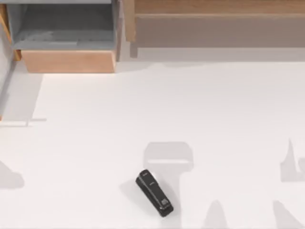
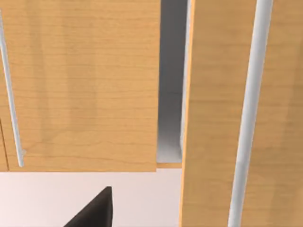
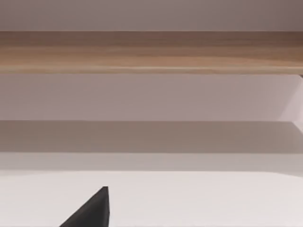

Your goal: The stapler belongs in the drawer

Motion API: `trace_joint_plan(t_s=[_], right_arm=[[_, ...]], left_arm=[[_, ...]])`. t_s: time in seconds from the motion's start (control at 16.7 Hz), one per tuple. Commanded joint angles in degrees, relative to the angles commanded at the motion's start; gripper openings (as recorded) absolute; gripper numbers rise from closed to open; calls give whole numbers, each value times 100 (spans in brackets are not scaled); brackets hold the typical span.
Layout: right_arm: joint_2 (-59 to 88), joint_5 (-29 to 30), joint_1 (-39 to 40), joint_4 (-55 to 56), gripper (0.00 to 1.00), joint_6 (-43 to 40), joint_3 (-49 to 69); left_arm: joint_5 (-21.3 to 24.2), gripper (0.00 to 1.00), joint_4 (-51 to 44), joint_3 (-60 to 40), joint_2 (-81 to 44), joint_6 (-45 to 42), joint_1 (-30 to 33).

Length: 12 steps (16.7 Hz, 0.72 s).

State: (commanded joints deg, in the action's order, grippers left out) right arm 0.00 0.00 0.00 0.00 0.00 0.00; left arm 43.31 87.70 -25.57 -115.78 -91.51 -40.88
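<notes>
The black stapler (image 1: 154,192) lies on its own on the white table, near the front edge and a little left of the middle, angled with its grey-marked end toward the front right. The drawer (image 1: 68,61) stands pulled open at the back left, its grey inside facing up behind the light tan front panel. Neither arm reaches over the table in the top view. A dark part of my left gripper (image 2: 94,213) shows in the left wrist view, facing tan wooden panels (image 2: 80,85). A dark part of my right gripper (image 3: 90,212) faces the shelf.
A long brown wooden shelf unit (image 1: 214,19) runs along the back right, and its plank (image 3: 151,52) also crosses the right wrist view. Pale bar handles (image 2: 248,104) run down the wooden panels in the left wrist view. White table lies between stapler and drawer.
</notes>
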Motion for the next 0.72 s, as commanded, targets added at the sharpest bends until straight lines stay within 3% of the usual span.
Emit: trace_joint_plan(t_s=[0.42, 0.72], right_arm=[[0, 0, 0, 0, 100, 0, 0], [0, 0, 0, 0, 100, 0, 0]], left_arm=[[83, 100, 54, 97, 14, -5, -64], [-34, 100, -411, 249, 344, 633, 466]])
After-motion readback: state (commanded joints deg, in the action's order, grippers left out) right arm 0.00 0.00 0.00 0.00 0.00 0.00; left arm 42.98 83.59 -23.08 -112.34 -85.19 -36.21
